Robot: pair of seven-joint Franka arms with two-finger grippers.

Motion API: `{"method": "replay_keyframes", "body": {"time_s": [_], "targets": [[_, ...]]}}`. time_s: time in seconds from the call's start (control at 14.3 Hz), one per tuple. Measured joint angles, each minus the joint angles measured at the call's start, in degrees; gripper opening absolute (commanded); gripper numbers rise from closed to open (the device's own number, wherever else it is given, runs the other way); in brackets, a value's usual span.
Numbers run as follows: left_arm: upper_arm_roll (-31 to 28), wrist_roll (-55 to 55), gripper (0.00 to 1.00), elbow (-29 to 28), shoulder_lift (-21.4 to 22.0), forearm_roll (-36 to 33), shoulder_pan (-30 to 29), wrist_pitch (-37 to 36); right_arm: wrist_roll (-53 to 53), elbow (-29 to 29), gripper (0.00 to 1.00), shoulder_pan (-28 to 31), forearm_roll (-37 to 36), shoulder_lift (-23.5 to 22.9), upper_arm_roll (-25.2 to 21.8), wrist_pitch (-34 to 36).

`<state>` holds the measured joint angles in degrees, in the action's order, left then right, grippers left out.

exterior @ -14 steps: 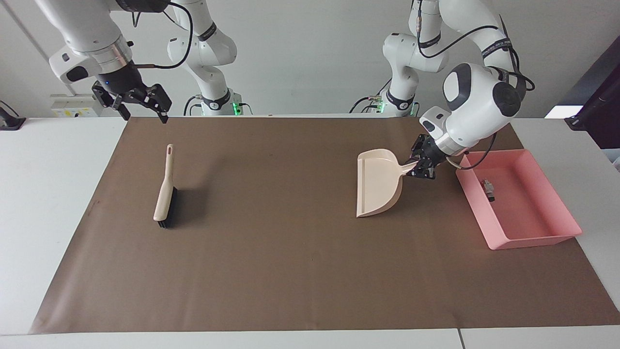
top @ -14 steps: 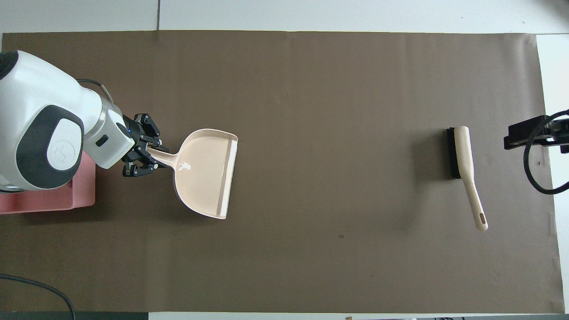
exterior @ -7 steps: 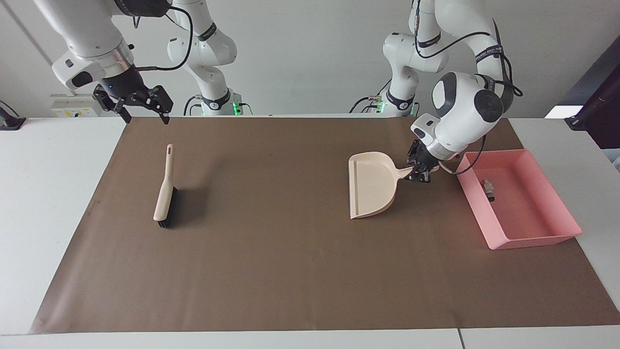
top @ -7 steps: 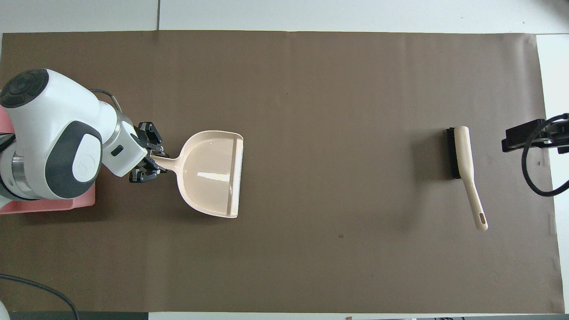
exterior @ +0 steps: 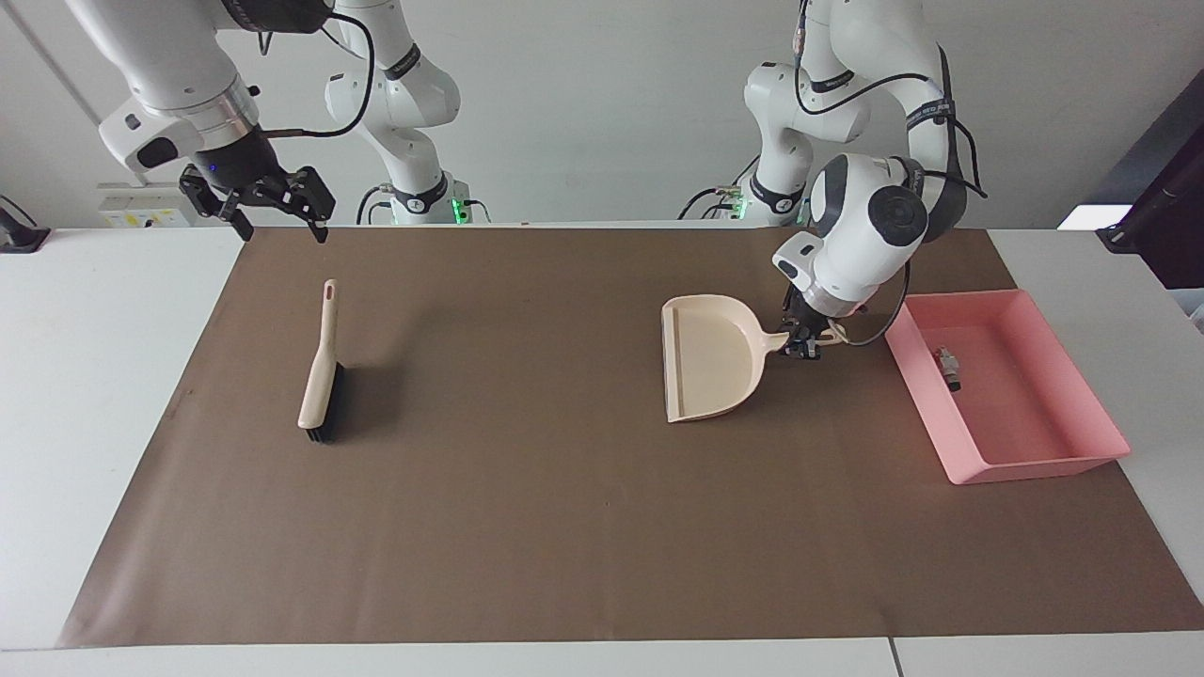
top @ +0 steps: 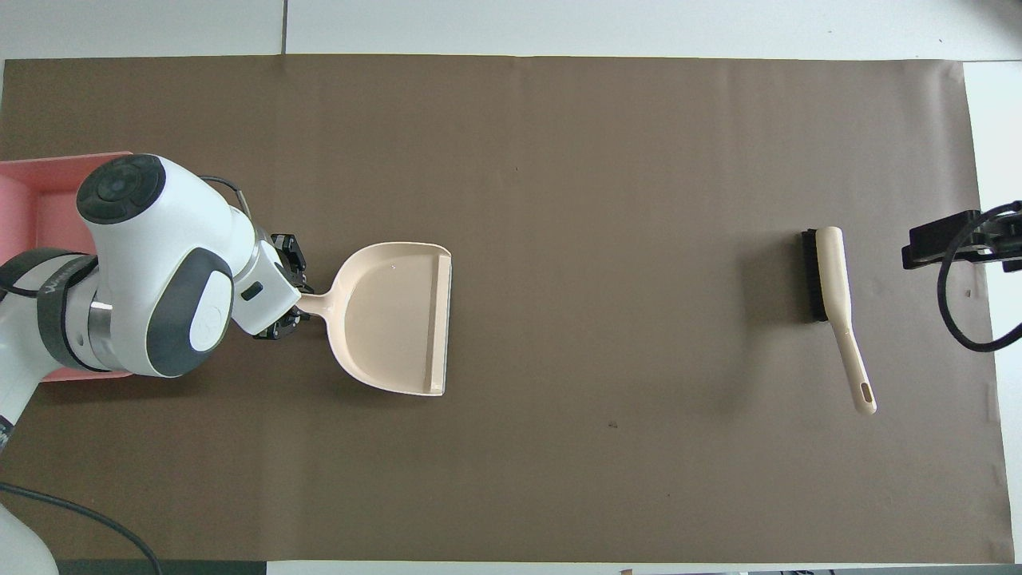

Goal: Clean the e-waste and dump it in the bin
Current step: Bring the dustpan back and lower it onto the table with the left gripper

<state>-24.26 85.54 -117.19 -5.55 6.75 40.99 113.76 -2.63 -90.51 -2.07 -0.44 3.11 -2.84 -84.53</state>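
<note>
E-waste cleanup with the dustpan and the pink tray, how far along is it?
Mostly done, it seems: the small grey, green and black e-waste parts lie in the shallow pink plastic bin, and the beige plastic dustpan looks empty. In hand: the left gripper holds the dustpan's handle, pan low on the brown mat. Left: releasing it. The right gripper waits above the cream-handled brush.

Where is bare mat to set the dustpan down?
The widest bare patch lies between the dustpan, held by the left gripper, and the brush. The mat's strip farthest from the robots is also bare. It is tight between the dustpan handle and the pink bin. The right gripper waits raised.
</note>
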Motion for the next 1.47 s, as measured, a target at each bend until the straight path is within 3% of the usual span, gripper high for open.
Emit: {"method": "replay_keyframes", "body": {"time_s": [0.35,0.7,0.84,1.19,1.47], "targets": [[0.03,-0.49,0.04,-4.08,-0.11,-3.88,2.22,4.39,0.0,-0.04,1.0,0.02,0.0,0.0,0.0,0.0],[0.06,-4.6,0.38,-4.77,-0.1,-4.56,2.63,4.1,0.0,-0.06,1.0,0.02,0.0,0.0,0.0,0.0],[0.07,-10.01,0.67,-4.7,-0.02,-4.61,3.23,2.75,0.0,-0.07,1.0,0.02,0.0,0.0,0.0,0.0],[0.03,-29.16,0.96,-2.51,0.9,-4.99,3.71,-2.36,0.0,-0.08,1.0,0.03,0.0,0.0,0.0,0.0],[-0.51,-42.84,0.98,-0.78,2.42,-5.05,3.52,-4.75,0.0,-0.08,1.0,0.03,0.0,0.01,-0.01,0.0]]}}
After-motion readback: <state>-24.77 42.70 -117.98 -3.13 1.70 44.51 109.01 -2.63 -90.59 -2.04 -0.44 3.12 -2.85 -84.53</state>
